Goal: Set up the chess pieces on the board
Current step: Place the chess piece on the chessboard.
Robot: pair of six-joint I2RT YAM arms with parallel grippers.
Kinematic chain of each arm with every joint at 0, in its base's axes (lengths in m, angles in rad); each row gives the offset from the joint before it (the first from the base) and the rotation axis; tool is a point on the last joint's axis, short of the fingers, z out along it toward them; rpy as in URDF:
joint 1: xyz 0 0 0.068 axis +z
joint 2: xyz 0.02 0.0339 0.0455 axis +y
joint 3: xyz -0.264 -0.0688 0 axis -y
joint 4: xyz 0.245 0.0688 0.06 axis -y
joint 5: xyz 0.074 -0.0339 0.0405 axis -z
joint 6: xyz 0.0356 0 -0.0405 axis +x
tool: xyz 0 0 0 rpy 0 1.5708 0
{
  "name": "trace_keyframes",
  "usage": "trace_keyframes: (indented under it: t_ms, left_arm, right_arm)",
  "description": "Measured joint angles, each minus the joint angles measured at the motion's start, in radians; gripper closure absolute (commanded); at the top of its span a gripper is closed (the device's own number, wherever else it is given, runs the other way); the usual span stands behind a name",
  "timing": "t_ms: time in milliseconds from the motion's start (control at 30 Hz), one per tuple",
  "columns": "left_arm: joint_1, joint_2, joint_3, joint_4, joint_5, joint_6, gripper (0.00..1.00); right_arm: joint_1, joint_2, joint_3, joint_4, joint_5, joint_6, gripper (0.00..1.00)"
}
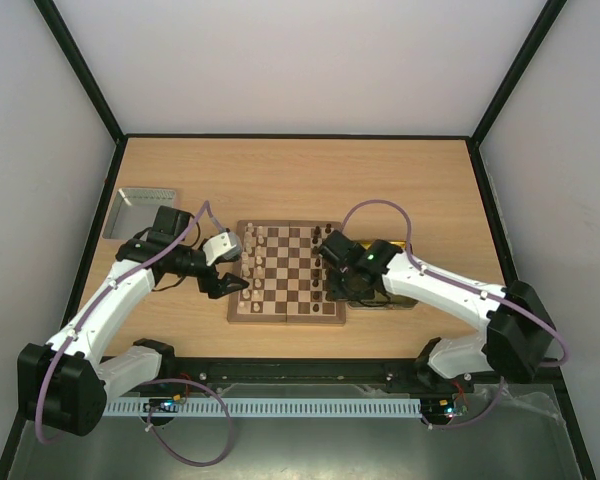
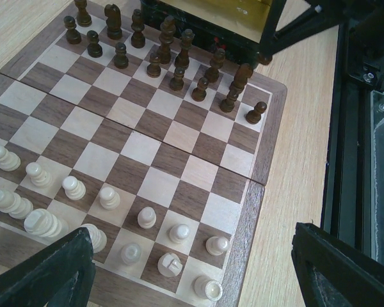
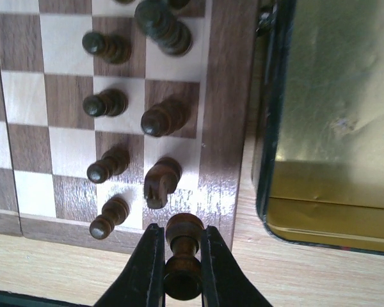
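Observation:
The board (image 1: pixel 290 272) lies in the middle of the table. Pale chess pieces (image 2: pixel 146 217) stand in two rows on its left side, dark ones (image 2: pixel 168 33) in two rows on its right side. My right gripper (image 3: pixel 182 231) is shut on a dark brown piece (image 3: pixel 183 259), held over the near right corner of the board (image 3: pixel 221 96), beside a dark knight (image 3: pixel 160 181). In the top view this gripper (image 1: pixel 337 292) hangs at the board's right edge. My left gripper (image 2: pixel 192 272) is open and empty over the pale rows, at the board's left edge (image 1: pixel 225 268).
A yellow tray (image 3: pixel 333 96) sits right beside the board's right edge, mostly under my right arm (image 1: pixel 420 280). A silver metal tray (image 1: pixel 140 212) lies at the far left. The black frame rail (image 2: pixel 352 128) runs along the table's near edge.

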Motion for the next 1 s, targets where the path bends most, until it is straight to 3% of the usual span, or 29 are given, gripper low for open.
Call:
trace_keyframes:
  t_ms: [1000]
  left_arm:
    - [0.0, 0.0, -0.004, 0.002, 0.0, 0.0, 0.16]
  right_arm:
    - [0.071, 0.127, -0.004, 0.035, -0.029, 0.014, 0.98]
